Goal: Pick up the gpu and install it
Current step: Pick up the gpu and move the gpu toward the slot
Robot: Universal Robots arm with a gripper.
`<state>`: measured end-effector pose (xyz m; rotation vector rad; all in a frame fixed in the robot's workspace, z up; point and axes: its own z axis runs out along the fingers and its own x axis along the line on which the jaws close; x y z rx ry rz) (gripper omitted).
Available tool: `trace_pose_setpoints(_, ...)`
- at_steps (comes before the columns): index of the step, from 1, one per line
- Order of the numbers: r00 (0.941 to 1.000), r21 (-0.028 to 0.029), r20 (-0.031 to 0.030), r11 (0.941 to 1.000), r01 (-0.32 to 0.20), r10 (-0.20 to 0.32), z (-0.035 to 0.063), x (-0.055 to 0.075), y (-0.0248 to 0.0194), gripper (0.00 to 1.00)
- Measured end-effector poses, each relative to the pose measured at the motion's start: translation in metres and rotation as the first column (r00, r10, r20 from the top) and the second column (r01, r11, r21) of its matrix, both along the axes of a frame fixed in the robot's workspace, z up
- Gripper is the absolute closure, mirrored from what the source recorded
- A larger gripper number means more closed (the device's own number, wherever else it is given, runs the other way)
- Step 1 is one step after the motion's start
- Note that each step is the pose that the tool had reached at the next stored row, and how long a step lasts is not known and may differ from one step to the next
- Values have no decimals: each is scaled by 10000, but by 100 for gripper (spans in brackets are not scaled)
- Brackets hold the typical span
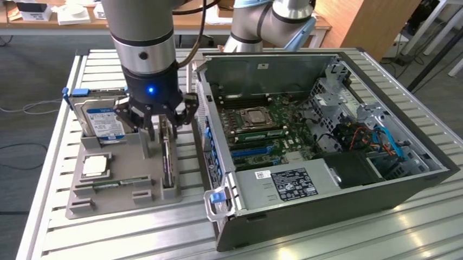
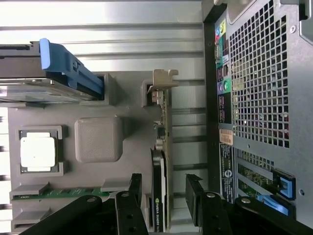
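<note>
We are observing the gpu (image 1: 168,162) standing on its long edge in a slot of the grey moulded holder (image 1: 116,203); the card is presenting a thin dark board, a black cooler face and a silver metal bracket (image 2: 164,78) at one end. The exterior view is showing the open computer case (image 1: 361,197) resting on the ribbed aluminium surface (image 1: 145,233), beside the holder toward the exterior view's right; the wrist view is showing the case's perforated rear panel (image 2: 264,73). The black jaws are standing released, straddling the gpu's cooler end, one on each side; the wrist view is showing a gap at each face.
</note>
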<state>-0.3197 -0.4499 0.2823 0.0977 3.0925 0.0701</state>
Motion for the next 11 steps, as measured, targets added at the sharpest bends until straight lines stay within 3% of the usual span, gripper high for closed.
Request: trace_pose_setpoints(11, 10000, 0, -1, 10000, 0, 0, -165, -2, 0, 51)
